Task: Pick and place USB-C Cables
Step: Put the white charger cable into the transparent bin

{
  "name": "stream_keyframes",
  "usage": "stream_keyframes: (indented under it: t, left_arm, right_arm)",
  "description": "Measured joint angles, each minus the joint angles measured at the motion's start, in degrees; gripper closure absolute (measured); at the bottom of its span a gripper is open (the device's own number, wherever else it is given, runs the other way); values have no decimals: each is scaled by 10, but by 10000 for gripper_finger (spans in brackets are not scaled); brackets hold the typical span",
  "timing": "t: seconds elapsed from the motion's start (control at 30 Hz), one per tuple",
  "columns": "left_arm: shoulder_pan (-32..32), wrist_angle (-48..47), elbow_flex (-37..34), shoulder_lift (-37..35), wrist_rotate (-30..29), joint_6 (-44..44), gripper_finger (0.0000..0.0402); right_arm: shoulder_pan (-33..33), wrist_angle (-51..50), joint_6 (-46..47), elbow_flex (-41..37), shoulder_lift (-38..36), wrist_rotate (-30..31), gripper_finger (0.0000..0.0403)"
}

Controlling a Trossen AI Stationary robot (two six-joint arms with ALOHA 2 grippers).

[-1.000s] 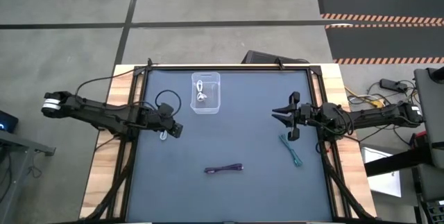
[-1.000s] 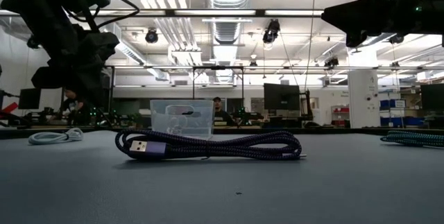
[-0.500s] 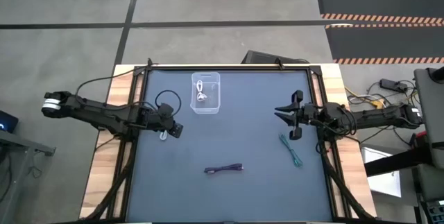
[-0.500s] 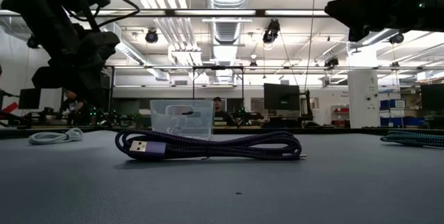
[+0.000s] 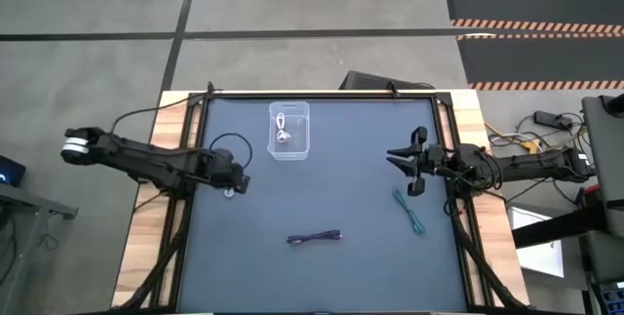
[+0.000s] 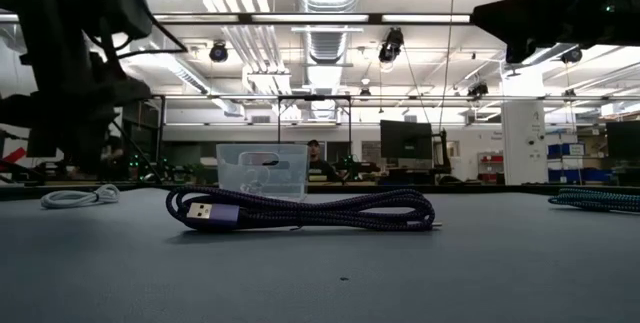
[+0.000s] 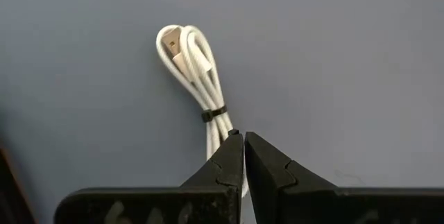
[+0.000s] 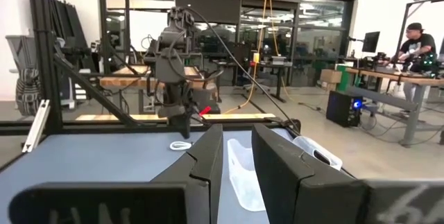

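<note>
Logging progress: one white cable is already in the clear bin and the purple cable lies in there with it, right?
Not quite: the high view shows the purple cable on the bare table, apart from the clear bin. The white cable does lie inside.

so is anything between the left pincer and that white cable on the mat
Nothing visible. The left pincer, fingers together, is right above the white cable, with only bare mat around it. The clear bin sits apart, farther along the mat.

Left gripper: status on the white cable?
Left gripper shut, tips over white cable, no grasp evident. Right gripper nearly shut, waiting by teal cable. Nothing in the way.
</note>
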Motion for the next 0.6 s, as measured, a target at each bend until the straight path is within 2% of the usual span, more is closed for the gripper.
stream_keyframes:
  t: [0.33, 0.6]
  left_arm:
    - [0, 0, 2, 41, 2, 1, 402]
    - [0, 0, 2, 40, 2, 1, 402]
  right_arm:
    - [0, 0, -1, 0, 0, 0, 335]
    - [0, -3, 3, 0, 0, 0, 335]
